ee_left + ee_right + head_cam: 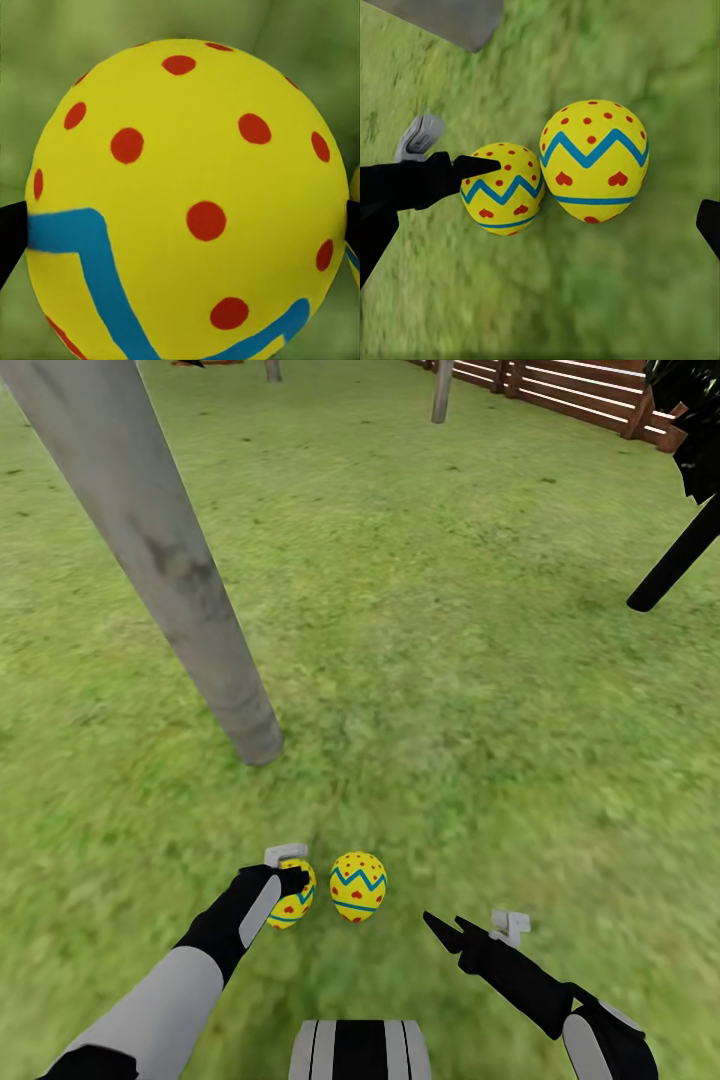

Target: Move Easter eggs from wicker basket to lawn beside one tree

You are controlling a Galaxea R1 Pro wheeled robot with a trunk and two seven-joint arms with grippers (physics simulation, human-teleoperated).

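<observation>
Grass spreads beneath the grey tree (190,580) at eleven o'clock. My left gripper (290,880) is open around one egg (292,900), another egg (358,885) just beside at three o'clock; right gripper (470,932) spread, empty. I should draw it away gently, avoid nudging.

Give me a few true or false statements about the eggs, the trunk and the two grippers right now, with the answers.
1. Two eggs show on the lawn in the head view. True.
2. The left gripper is open around the left egg. True.
3. The right gripper holds the right egg. False: it is open and apart from that egg.
4. The eggs lie beside the black trunk. False: they lie near the grey trunk.
5. The two eggs sit close together. True.
</observation>
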